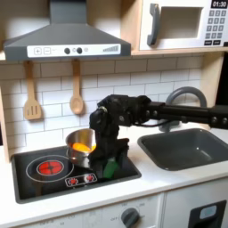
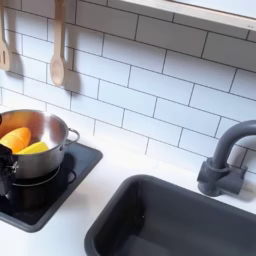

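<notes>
My black gripper points down over the right front of the black stovetop, just right of the silver pot. A small green object sits tilted between the fingers, and the gripper is open around it. The pot stands on the stove's back right burner and holds an orange piece and a yellow piece. In the second exterior view a dark part of the arm shows at the left edge, in front of the pot.
A red-ringed burner lies left of the pot. The dark sink and grey faucet are to the right in the first exterior view. A wooden spatula and a spoon hang on the tiled wall under the hood.
</notes>
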